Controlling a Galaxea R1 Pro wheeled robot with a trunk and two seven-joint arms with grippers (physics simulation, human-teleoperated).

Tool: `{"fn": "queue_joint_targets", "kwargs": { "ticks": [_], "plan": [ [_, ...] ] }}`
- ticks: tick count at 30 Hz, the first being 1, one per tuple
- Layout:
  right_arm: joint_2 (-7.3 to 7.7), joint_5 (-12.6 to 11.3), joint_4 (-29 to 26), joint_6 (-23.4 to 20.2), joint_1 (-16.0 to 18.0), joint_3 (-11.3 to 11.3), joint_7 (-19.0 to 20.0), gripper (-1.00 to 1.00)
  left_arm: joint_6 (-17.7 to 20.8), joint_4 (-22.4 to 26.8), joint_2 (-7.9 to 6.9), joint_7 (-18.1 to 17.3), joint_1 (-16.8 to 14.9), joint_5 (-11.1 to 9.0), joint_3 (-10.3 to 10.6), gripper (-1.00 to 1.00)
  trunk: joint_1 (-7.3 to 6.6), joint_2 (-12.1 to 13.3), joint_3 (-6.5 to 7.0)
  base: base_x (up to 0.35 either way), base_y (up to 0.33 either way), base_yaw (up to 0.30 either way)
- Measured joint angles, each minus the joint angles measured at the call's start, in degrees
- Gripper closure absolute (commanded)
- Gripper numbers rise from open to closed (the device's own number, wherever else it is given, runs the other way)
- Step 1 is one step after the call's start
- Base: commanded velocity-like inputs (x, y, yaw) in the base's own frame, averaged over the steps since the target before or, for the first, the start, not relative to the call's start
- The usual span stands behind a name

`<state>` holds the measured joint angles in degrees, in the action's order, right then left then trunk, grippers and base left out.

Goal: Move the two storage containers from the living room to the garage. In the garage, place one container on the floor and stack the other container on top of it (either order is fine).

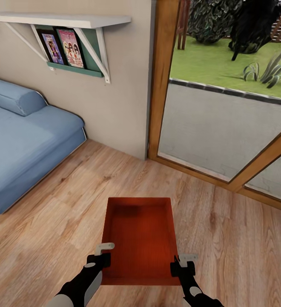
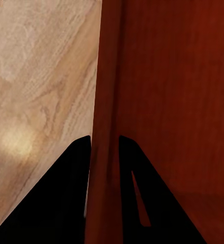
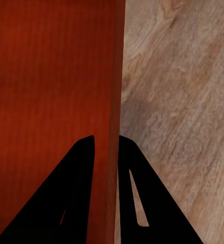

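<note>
One red-orange open-top storage container (image 1: 140, 234) is in front of me over the living room's light wood plank floor (image 1: 238, 243), empty inside. My left gripper (image 1: 101, 259) is shut on its left wall near the closest corner; in the left wrist view the fingers (image 2: 71, 168) straddle the thin wall of the container (image 2: 178, 91). On the opposite side, my right gripper (image 1: 182, 266) is shut on the right wall. The right wrist view shows that gripper (image 3: 107, 138) pinching the container's edge (image 3: 51, 76), with the floor beyond it.
A blue sofa (image 1: 21, 140) stands at the left along a cream wall, under a white shelf (image 1: 59, 19) with picture books. A wooden-framed glass door (image 1: 162, 85) is ahead right, with paving and lawn outside.
</note>
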<state>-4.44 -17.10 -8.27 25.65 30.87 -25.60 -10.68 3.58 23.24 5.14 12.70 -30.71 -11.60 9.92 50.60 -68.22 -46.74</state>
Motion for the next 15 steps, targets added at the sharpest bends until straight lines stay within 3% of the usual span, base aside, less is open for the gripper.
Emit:
{"fn": "queue_joint_targets", "kwargs": {
  "ticks": [15],
  "plan": [
    [-0.03, -0.02, 0.06, 0.07, 0.01, 0.01, -0.01, 1.0, 0.0, 0.03, -0.01, 0.01, 0.0, 0.0, 0.02, 1.0, 0.0, 0.0, 0.88, 0.0, 0.0, 0.0]
  ]
}}
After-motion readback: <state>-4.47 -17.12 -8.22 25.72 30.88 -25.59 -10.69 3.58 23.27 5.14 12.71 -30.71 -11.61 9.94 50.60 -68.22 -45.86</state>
